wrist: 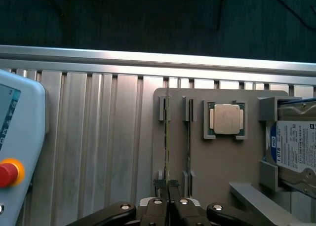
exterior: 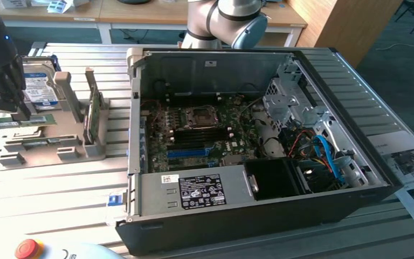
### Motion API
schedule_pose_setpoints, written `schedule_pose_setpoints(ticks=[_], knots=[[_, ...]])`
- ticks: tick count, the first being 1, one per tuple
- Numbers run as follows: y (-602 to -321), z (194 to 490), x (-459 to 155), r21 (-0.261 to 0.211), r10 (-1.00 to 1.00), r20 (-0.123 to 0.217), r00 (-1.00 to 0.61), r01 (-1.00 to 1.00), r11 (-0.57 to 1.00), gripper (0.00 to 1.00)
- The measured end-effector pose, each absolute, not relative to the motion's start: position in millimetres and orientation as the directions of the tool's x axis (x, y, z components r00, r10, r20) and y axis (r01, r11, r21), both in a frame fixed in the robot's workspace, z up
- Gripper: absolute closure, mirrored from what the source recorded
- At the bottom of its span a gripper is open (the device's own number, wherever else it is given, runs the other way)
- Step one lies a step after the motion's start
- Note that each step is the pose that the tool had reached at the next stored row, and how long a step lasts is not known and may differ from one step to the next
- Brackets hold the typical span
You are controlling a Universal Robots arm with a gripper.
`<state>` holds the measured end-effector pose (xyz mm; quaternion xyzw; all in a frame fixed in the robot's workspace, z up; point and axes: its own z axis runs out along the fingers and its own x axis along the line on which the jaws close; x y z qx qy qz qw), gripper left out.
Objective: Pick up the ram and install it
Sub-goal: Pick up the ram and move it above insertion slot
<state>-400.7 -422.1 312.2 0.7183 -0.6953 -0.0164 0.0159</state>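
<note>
The ram (exterior: pixel 16 122) is a thin green stick, and my gripper (exterior: pixel 20 113) is shut on it at the exterior view's far left. It hangs level just above the grey holder tray (exterior: pixel 41 154). In the wrist view the ram (wrist: pixel 167 137) is seen edge-on as a thin line running away from the gripper (wrist: pixel 168 185), whose black fingers (wrist: pixel 159 202) pinch it near its middle. A second green stick (wrist: pixel 188 137) sits in the neighbouring slot of the tray (wrist: pixel 217 162). The open computer case (exterior: pixel 368 197) lies to the exterior view's right, with its motherboard (exterior: pixel 192 135) exposed.
On the tray stand a broad green card (exterior: pixel 90 110), a hard drive (exterior: pixel 40 89) with a blue label, and a processor chip (wrist: pixel 226 119). A teach pendant with a red stop button (exterior: pixel 27 249) lies at the table's front. Papers (exterior: pixel 412 162) lie beside the case.
</note>
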Motion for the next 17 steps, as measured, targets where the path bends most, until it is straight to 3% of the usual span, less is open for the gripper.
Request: schedule_pose_setpoints(ticks=[17], knots=[[-422.1,332.5,-400.7,0.046,-0.999,0.004,0.033,-0.998,-0.032,0.88]])
